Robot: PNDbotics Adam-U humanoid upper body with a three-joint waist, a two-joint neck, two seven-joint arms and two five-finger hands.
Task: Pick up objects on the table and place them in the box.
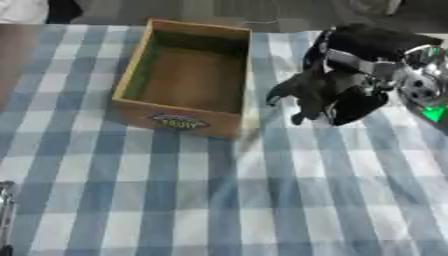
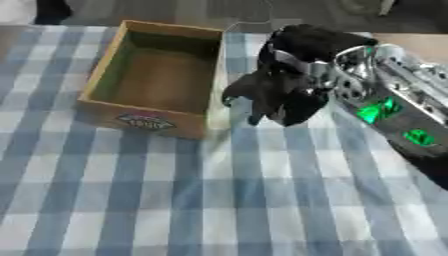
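Note:
A wooden box [image 1: 178,113] with a label on its front wall stands open on the checked cloth, left of centre. I see only its bare brown floor inside. My right hand [image 2: 278,89], black with a silver wrist, hovers just right of the box's near right corner, pointing left and down. A dark mass sits under its palm; I cannot tell whether that is a held thing or part of the hand. A thin grey sliver at the lower left edge [image 1: 4,205] may be my left hand.
The blue and white checked tablecloth [image 1: 262,200] covers the table in front of the box. My right forearm [image 2: 398,125], with green lights, crosses the right side. Bare brown table [image 1: 13,55] shows at the far left.

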